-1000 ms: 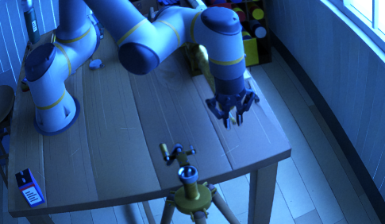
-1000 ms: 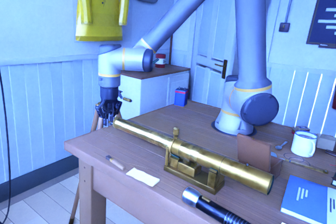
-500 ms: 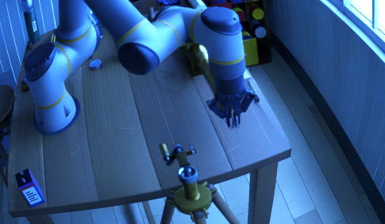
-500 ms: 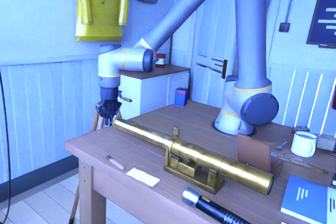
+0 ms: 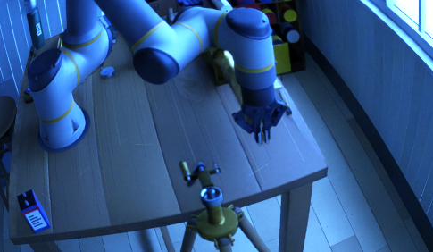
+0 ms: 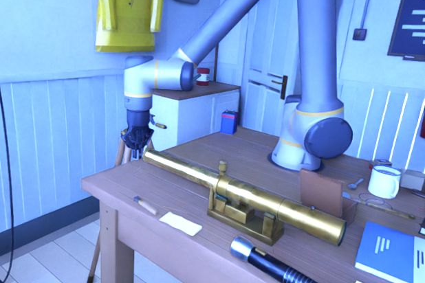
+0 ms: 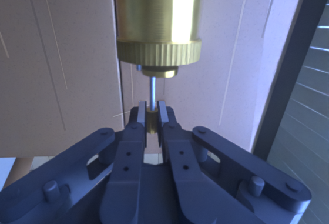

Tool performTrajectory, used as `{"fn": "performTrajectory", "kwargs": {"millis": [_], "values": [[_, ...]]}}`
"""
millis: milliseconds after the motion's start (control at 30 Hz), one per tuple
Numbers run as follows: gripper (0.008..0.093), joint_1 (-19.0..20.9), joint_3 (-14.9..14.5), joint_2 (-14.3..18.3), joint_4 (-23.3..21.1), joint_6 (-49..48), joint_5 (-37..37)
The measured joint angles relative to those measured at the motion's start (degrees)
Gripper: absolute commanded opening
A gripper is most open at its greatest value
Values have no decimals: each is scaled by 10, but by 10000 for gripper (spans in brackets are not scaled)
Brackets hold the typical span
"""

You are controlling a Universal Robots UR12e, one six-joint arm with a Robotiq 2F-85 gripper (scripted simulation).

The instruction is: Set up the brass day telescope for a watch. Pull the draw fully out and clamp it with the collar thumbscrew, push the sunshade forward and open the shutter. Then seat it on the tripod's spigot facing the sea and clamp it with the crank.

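Note:
On the wooden table the brass telescope (image 6: 240, 194) lies in a brass cradle (image 6: 246, 216), its narrow draw tube (image 6: 180, 167) reaching toward the table's far corner. A thumbscrew (image 6: 222, 167) stands up from the collar. At the draw's end a knurled ring (image 7: 158, 52) carries a thin steel stem with a small brass knob (image 7: 152, 121). The tripod (image 5: 214, 214) stands off the table's front edge, its spigot (image 5: 211, 195) bare and its crank (image 5: 199, 170) beside it. My gripper (image 7: 152, 118) (image 5: 263, 134) (image 6: 137, 149) is at the draw's end, closed on the small brass knob.
Behind the table are a white cabinet (image 6: 194, 115), a door and a yellow coat (image 6: 129, 5). On the table lie a torch (image 6: 268, 263), a paper slip (image 6: 180, 223), a small brush (image 6: 146, 204), a blue book (image 6: 390, 251), a mug (image 6: 383, 180) and a blue box (image 5: 33, 211). The table edge is close beside the gripper.

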Motion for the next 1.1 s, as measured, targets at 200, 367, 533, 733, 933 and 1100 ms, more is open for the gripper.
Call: {"fn": "performTrajectory", "kwargs": {"millis": [200, 367, 533, 733, 933, 1100], "values": [[80, 0, 0, 0, 0, 0, 0], [80, -1, 1, -1, 0, -1, 0], [80, -2, 2, -2, 0, -2, 0], [80, -3, 3, -3, 0, -3, 0], [80, -4, 5, -6, 0, -4, 0], [80, -6, 7, -8, 1, -6, 0]]}}
